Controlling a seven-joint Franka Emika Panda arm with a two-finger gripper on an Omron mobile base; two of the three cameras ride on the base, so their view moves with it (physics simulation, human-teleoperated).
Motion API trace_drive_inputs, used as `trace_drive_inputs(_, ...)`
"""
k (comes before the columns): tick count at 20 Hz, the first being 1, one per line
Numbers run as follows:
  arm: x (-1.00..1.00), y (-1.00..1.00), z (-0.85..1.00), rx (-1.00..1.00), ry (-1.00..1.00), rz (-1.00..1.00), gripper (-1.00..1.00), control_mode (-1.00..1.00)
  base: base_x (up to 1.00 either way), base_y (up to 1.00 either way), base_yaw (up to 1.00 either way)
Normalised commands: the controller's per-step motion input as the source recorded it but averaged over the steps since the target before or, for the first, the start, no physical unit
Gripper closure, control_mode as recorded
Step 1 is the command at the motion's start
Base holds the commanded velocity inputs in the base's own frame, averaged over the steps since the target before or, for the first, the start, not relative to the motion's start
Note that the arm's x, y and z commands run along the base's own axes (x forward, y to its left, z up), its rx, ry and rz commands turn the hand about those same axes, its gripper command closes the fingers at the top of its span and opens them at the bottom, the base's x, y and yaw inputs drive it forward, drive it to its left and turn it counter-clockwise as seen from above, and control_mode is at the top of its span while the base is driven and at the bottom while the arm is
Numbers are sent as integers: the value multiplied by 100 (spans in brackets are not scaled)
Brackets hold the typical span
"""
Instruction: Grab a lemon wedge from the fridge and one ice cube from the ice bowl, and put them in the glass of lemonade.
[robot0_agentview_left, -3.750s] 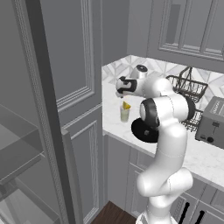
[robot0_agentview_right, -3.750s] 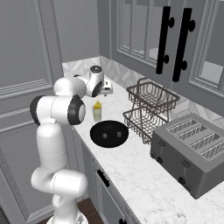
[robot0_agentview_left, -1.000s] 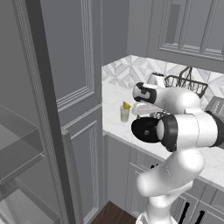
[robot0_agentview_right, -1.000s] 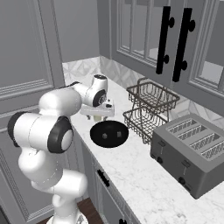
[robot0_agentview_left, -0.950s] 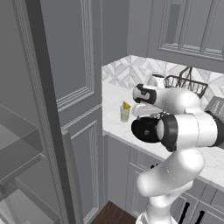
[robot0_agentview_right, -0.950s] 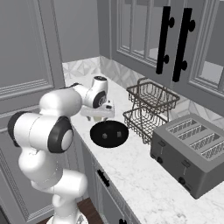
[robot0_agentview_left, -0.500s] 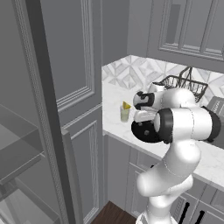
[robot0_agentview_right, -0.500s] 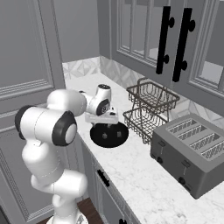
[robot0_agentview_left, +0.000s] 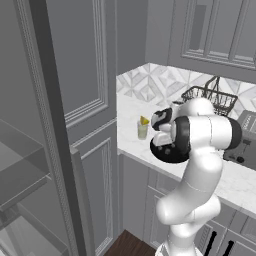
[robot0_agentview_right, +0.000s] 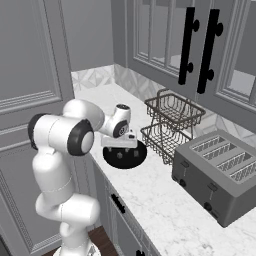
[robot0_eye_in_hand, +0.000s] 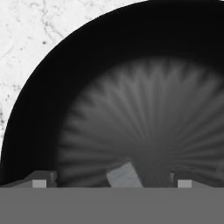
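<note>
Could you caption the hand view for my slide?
Open gripper just above the black ice bowl, a pale ice cube below its fingertips.

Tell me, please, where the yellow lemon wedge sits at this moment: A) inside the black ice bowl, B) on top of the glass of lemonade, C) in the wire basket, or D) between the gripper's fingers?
B: in the left base view the lemon wedge rests on top of the glass of lemonade, while the open gripper hangs just above the ice bowl.
</note>
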Motion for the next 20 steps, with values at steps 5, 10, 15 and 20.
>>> trace_drive_inputs(5, 0, 0, -18, 0, 0, 5, -100, -100, 0, 0, 0)
trace_drive_inputs(10, 0, -1, -12, 0, 0, 6, -100, -100, 0, 0, 0)
trace_drive_inputs(15, 0, -1, -9, 0, 0, 2, -100, -100, 0, 0, 0)
trace_drive_inputs(20, 0, -3, -6, 0, 0, 2, -100, -100, 0, 0, 0)
